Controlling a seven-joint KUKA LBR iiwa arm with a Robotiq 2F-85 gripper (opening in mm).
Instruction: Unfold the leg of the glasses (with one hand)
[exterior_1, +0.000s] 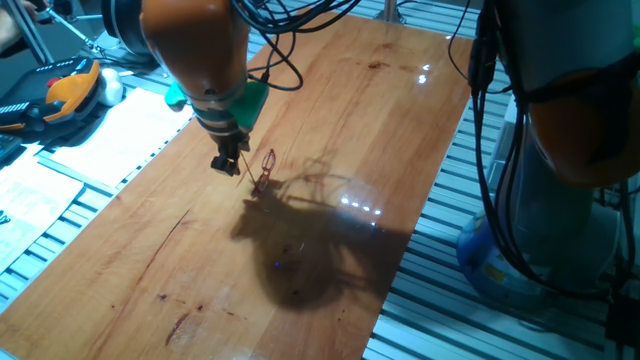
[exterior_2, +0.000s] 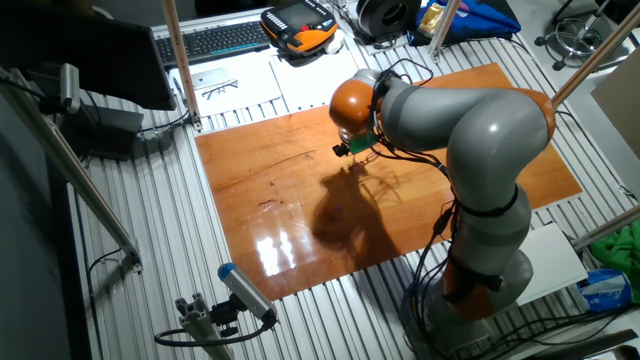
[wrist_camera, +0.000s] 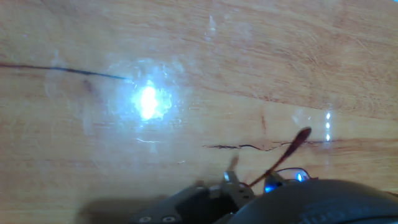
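One fixed view: the claw (exterior_1: 229, 163) hangs just above the wooden counter (exterior_1: 330, 110), its fingers part open beside the glasses (exterior_1: 264, 172), which stand tilted on the wood. The thin frame could slip or tip over if the leg is pulled sideways too hard. The other fixed view: the arm hides most of the contact. Hand view: one reddish leg tip (wrist_camera: 301, 135) juts out past the claw; whether the fingers pinch the frame cannot be told.

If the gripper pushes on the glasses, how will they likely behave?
The glasses look like thin wire, so probably very light and easily bent. They stand tilted on the glossy table beside the gripper, so they may slide or tip over.
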